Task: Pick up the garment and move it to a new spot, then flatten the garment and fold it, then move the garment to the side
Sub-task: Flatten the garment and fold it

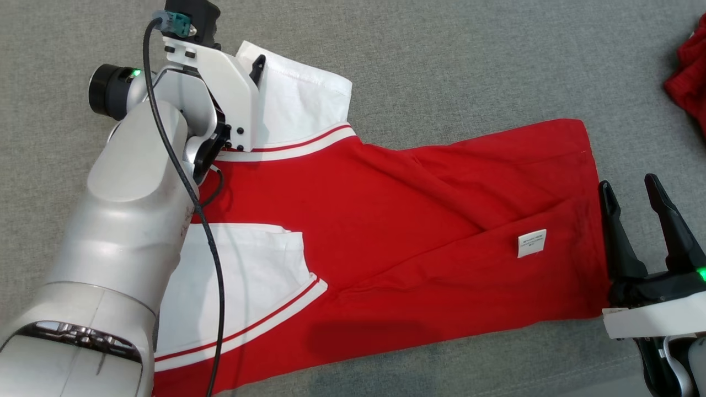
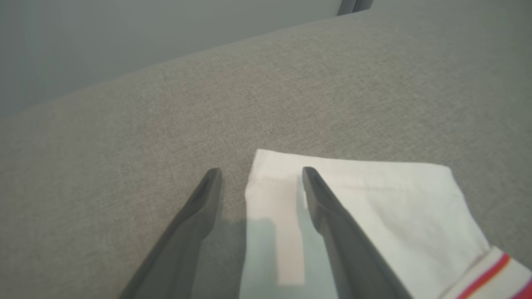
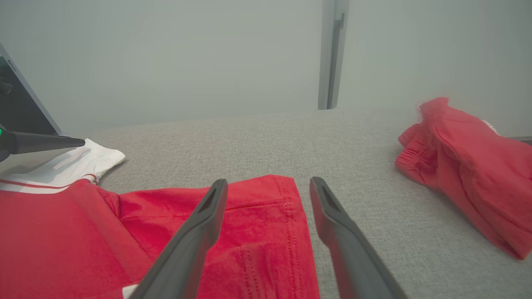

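Fingers (image 2: pixel 332 224) of the left gripper (image 2: pixel 261 171) stand wide apart astride the cuff corner of the far white sleeve (image 2: pixel 374 195), holding nothing. Those of the right gripper (image 3: pixel 268 182) are equally wide at the hem (image 3: pixel 286 220), one over red cloth, one over bare grey cushion (image 3: pixel 257 141). The garment (image 1: pixel 397 220) lies spread flat mid-cushion, well inside the far edge. Placement at opposite ends suggests a paired pinch for smoothing or folding. A second red garment (image 3: pixel 461 166) sits apart, toward the right.

We see soft even light, a shadow patch on the red T-shirt (image 1: pixel 397 220), hazy wrist views, our near fingers (image 2: pixel 187 241) blurred
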### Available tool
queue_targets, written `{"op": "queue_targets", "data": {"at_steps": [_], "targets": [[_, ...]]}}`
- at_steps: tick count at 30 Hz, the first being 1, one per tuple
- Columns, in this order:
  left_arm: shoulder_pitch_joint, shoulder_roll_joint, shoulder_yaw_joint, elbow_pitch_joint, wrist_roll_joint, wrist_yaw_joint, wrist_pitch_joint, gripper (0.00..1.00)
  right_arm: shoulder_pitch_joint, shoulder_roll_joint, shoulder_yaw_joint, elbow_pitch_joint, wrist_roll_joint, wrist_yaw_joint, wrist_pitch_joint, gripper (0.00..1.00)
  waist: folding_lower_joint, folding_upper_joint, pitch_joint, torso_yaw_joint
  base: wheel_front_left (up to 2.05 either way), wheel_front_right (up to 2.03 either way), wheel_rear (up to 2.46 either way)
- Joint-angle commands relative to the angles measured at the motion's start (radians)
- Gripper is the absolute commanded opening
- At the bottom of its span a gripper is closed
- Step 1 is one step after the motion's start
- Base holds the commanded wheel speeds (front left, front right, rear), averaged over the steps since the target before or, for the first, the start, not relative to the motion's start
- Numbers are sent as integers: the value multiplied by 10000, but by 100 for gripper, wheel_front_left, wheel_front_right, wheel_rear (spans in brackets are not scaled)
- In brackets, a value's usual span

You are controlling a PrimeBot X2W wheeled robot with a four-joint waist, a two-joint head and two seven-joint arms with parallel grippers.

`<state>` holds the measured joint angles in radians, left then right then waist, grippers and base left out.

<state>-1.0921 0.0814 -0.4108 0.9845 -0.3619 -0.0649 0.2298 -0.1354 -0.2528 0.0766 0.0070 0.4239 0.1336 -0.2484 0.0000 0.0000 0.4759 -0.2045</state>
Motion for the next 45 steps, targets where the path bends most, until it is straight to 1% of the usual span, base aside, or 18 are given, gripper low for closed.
{"op": "queue_targets", "data": {"at_steps": [1, 7, 11, 12, 13, 14, 15, 16, 21, 26, 28, 31, 35, 39, 41, 42, 45], "targets": [[-521, 312, 150, -112, 15, -19, -8, 100, -52, -212, 186, -279, 55, -29, -133, 100, 0, 0, 58, -79, 0, 0, 0], [-1030, 402, 71, 719, 14, -116, -120, 100, -107, -223, 171, -275, 87, -29, -134, 100, 0, 0, 208, -251, 0, 0, 0], [-1266, 330, -33, 1097, -28, -251, -200, 100, -106, -203, 121, -262, 80, -29, -134, 100, 0, 0, 267, -255, 0, 0, 0], [-1304, 292, -50, 1167, -64, -293, -222, 86, -116, -194, 124, -256, 74, -29, -134, 100, 0, 0, 269, -250, 0, 0, 0], [-1337, 258, -61, 1241, -106, -330, -237, 67, -129, -185, 125, -251, 75, -29, -134, 100, 0, 0, 272, -243, 0, 0, 0], [-1366, 226, -83, 1311, -138, -365, -253, 37, -146, -181, 125, -246, 72, -29, -134, 100, 0, 0, 275, -234, 0, 0, 0], [-1386, 193, -102, 1380, -184, -406, -255, 5, -168, -177, 128, -244, 70, -29, -134, 100, 0, 0, 283, -229, 0, 0, 0], [-1396, 157, -109, 1444, -250, -447, -255, 0, -191, -173, 131, -245, 72, -29, -134, 100, 0, 0, 289, -222, 0, 0, 0], [-1398, 16, -201, 1446, -573, -600, -610, 0, -227, -198, 66, -253, 62, -29, -134, 100, 0, 0, 274, -123, 0, 0, 0], [-1254, -53, -310, 1137, -1018, -649, -1113, 0, -263, -290, -3, -130, 103, -29, -134, 100, 0, 0, 118, 59, 0, 0, 0], [-1160, -8, -452, 876, -1227, -652, -1241, 0, -321, -437, 146, 148, 379, -29, -134, 100, 0, 0, 44, 140, 0, 0, 0], [-1034, 211, -704, 445, -1529, -654, -1299, 0, -565, -868, 578, 791, 1125, -29, -54, 100, 0, 0, -35, 265, 0, 0, 0], [-838, 529, -1044, -249, -1946, -655, -1256, 0, -1174, -1510, 972, 1204, 2659, -29, 693, 100, 0, 0, -98, 467, 0, 0, 0], [-554, 807, -1314, -1036, -2370, -656, -1182, 0, -1749, -2327, 1224, 1395, 3984, -29, 1908, 100, 0, 0, -125, 664, 0, 0, 0], [-398, 901, -1412, -1381, -2529, -656, -1126, 0, -1988, -2680, 1220, 1567, 4445, -29, 2544, 100, 0, 0, -137, 790, 0, 0, 0], [-398, 901, -1412, -1381, -2529, -656, -1126, 0, -1988, -2680, 1220, 1567, 4445, -29, 2544, 100, 0, 0, -137, 790, 0, 0, 0], [-201, 1042, -1505, -1829, -2703, -656, -1023, 0, -2270, -2990, 1223, 1850, 5073, -29, 3554, 100, 0, 0, -144, 946, 0, 0, 0]]}}
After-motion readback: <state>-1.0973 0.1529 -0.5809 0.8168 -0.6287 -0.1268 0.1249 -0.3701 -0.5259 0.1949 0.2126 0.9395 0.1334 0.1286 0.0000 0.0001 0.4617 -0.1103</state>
